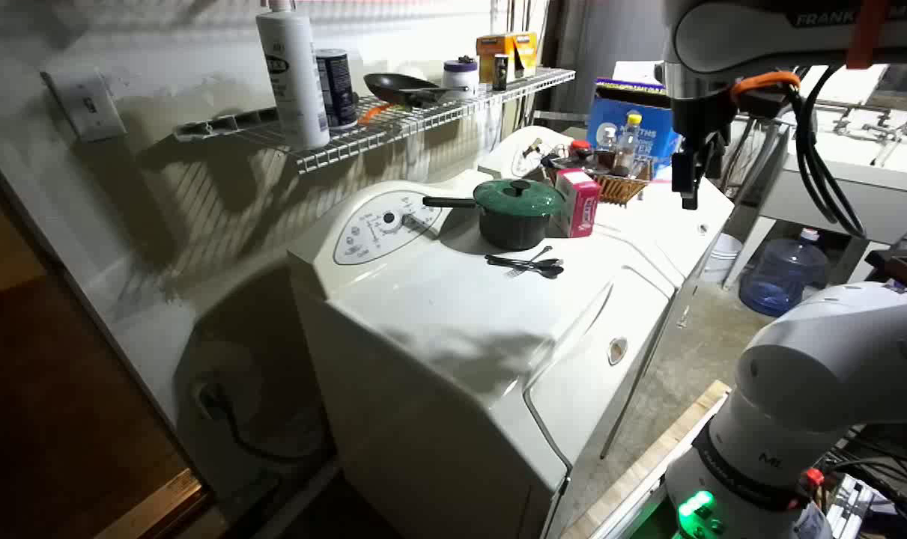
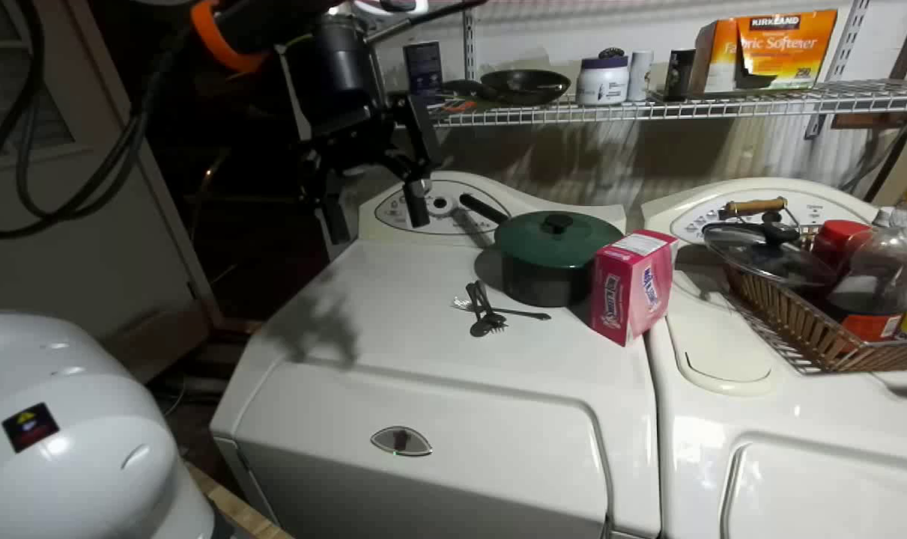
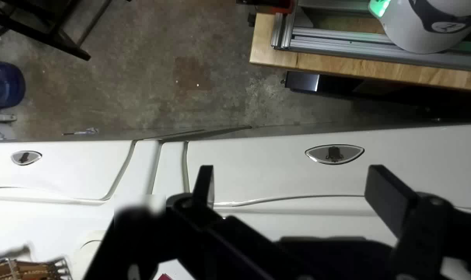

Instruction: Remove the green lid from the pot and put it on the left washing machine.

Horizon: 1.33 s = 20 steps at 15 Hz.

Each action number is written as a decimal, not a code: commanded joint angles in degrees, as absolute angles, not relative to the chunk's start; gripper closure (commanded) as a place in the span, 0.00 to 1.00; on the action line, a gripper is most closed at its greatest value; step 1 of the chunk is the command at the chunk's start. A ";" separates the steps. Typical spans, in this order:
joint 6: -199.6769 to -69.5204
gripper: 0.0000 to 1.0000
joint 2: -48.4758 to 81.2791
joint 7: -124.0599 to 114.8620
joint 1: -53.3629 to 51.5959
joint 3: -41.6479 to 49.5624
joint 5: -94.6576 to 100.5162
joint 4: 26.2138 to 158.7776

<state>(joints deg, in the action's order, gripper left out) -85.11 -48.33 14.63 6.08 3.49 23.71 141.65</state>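
Note:
The green lid [image 1: 509, 198] [image 2: 535, 241] sits on the dark pot [image 1: 514, 230] [image 2: 539, 283], its black knob up. The pot stands at the back of the left washing machine [image 1: 423, 307] [image 2: 416, 352], its long handle pointing towards the dial panel. My gripper [image 1: 690, 196] [image 2: 378, 223] is open and empty, raised in the air above the machine and apart from the lid. In the wrist view the gripper [image 3: 292, 175] shows its two fingers wide apart over the washing machine's front edge [image 3: 254, 163]. Pot and lid are out of view there.
A pink box [image 1: 579, 202] [image 2: 633, 288] stands against the pot's side. Black cutlery [image 1: 528, 263] [image 2: 487, 311] lies in front of it. A wicker basket [image 1: 622, 189] [image 2: 813, 326] with bottles stands on the adjoining machine [image 2: 700, 449]. A wire shelf [image 1: 423, 114] [image 2: 648, 111] hangs above.

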 commanded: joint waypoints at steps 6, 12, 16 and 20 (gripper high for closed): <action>-84.42 0.00 -48.35 13.49 3.92 4.86 24.55 141.42; -84.42 0.00 -48.35 13.49 3.92 4.86 24.55 141.42; -89.59 0.00 -38.37 7.09 3.53 5.95 20.68 136.86; -96.95 0.00 -26.94 5.44 3.20 7.94 14.54 129.79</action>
<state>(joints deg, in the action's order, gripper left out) -93.51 -37.69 7.23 3.93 6.00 19.47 137.73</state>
